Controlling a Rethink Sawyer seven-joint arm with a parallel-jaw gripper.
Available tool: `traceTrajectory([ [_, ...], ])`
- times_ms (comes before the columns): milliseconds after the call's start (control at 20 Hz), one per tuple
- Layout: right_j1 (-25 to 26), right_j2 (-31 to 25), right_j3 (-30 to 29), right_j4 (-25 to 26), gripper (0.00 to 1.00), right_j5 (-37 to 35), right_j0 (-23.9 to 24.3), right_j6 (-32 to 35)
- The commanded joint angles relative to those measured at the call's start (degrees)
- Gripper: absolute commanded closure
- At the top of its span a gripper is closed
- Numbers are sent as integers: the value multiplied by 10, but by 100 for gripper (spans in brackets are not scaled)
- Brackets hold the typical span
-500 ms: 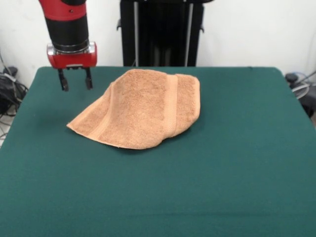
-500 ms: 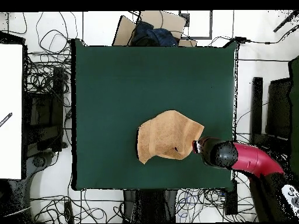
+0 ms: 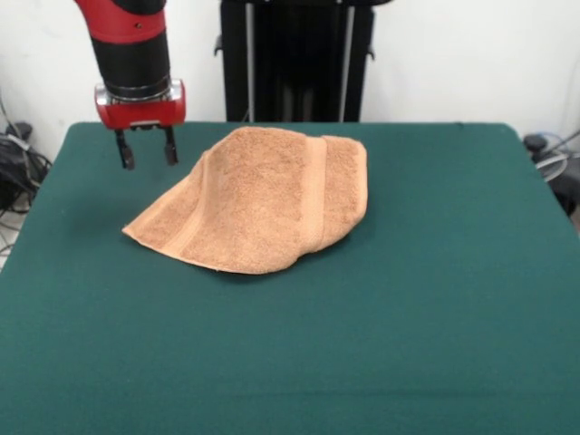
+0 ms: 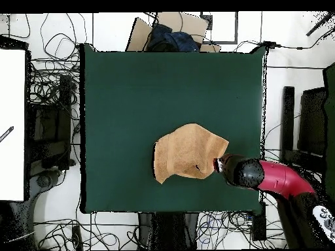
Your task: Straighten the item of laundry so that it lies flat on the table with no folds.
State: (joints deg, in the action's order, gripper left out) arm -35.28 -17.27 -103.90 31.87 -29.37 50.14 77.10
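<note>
From across the room, the orange-tan terry hand towel (image 3: 258, 199) sits a little back of the middle of the green felt surface (image 3: 435, 308), folded over on itself: one woven band runs down its right-hand part, another lies along the low corner that points out toward eight o'clock, and the far part humps up in a soft mound, not lying flat. The red and black arm comes down at about ten o'clock from the towel, and its end effector (image 3: 145, 148) hangs just above the felt with its two dark fingers (image 3: 128, 150) spread apart and nothing between them, so it is released and empty. Compared with half a second ago it has slid a touch toward the towel, closing on the sloping left edge while the cloth itself has not stirred. From above, the end effector (image 4: 218, 165) now sits right at the towel's three o'clock edge (image 4: 190, 153), just beside it or barely overlapping; I cannot tell whether it touches. To my eye this is the approach to a grasp: no unfolding has begun, and the arm seems to be lining up on that near edge. The next move probably calls for dropping onto a single layer, since pinching both would drag the fold along with it.
</note>
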Motion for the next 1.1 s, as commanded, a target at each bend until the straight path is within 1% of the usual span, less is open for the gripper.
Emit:
traceTrajectory([
  [50, 31, -47, 0, -8, 0, 5, -18, 19],
  [550, 83, -49, 29, 3, 0, 25, -14, 12],
  [950, 101, -52, 73, 4, 0, -17, -18, -18],
  [1100, 95, -49, 85, 7, 0, -30, -20, -27],
])
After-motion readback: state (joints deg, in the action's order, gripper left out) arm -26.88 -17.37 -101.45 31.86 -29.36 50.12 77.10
